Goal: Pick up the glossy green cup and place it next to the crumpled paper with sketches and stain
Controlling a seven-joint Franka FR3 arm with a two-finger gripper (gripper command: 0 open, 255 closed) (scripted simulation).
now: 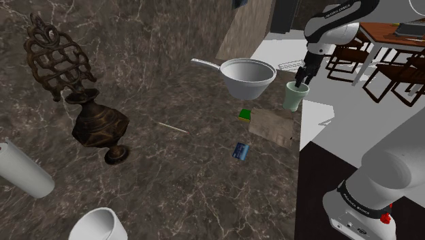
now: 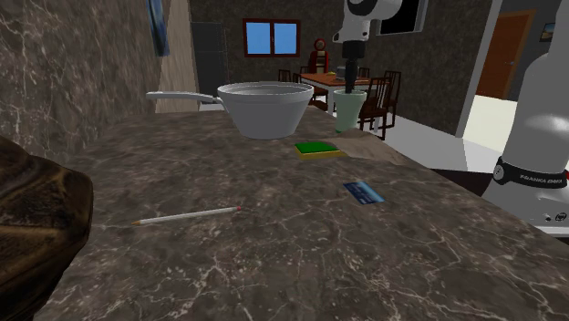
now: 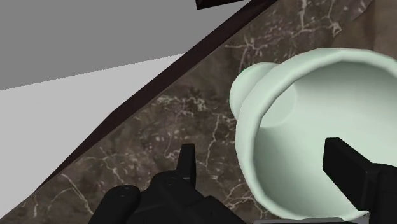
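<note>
**Wrist view: open fingers straddle the cup's rim**

The gripper [image 3: 262, 153] is spread open over the pale green cup [image 3: 305, 95]. One black finger is inside the cup's mouth and the other is outside its wall, and neither presses against it.

In the shoulder view the cup [image 1: 294, 97] is upright at the edge of the dark marble counter [image 1: 170, 177], with the gripper [image 1: 302, 80] reaching straight down into it. The crumpled paper [image 1: 272, 126] lies just beside the cup, and a green sponge [image 1: 244, 114] sits at the paper's far corner. A white pan [image 1: 246, 76] is near the cup, on the shoulder view's left. A blue card [image 1: 240, 151] and a pencil [image 1: 170, 127] lie further off.
</note>
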